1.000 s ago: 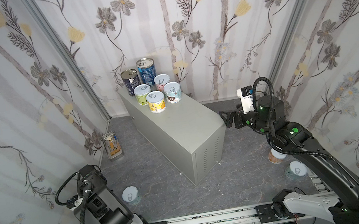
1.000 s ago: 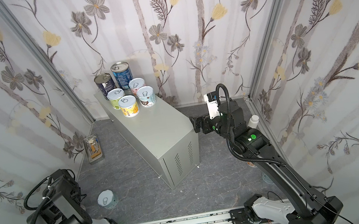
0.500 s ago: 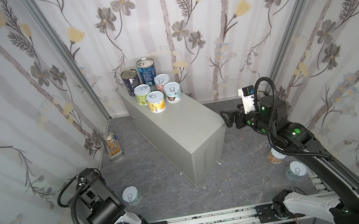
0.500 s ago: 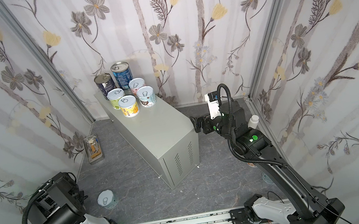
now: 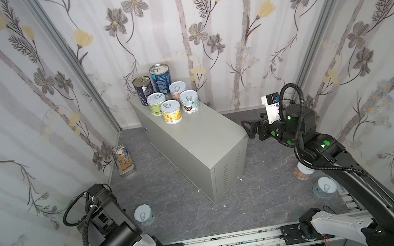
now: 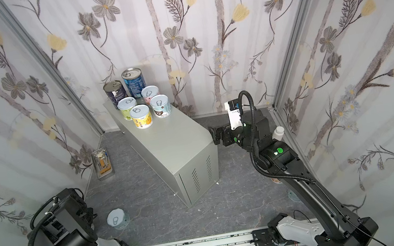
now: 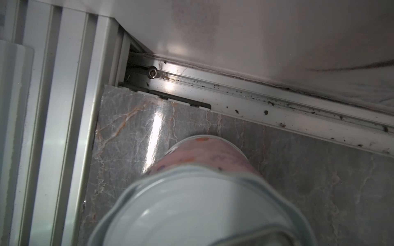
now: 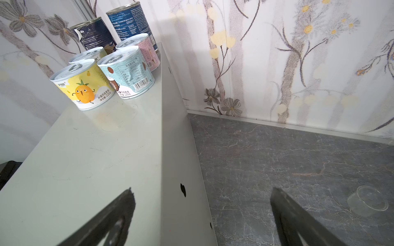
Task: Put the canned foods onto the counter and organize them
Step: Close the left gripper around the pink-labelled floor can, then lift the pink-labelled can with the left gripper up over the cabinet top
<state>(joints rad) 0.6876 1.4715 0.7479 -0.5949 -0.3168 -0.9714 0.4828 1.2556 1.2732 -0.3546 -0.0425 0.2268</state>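
Six cans point(image 5: 172, 112) stand upright, bunched at the far end of the table point(image 5: 206, 138), with the two tall blue ones at the back. None has moved in the last second. A seventh can point(image 5: 144, 214) sits on the floor point(image 5: 173, 181) just beside the left arm point(image 5: 104, 224), in the same spot as before. Two more cans point(image 5: 326, 186) stay on the floor by the right arm, one partly under it.

The left arm has shifted its pose a little and hangs low in the near corner. The left hand is hidden beneath it in both top views. The left wrist view shows a pink can point(image 7: 204, 157) upright on the floor, close under the camera and perhaps between the fingers. No finger shows there, so I cannot tell whether that hand is clenched or released.

The right hand point(image 8: 202, 213) has barely moved. It hovers over the table's right edge, its fingers point(image 8: 119, 215) spread wide and empty.
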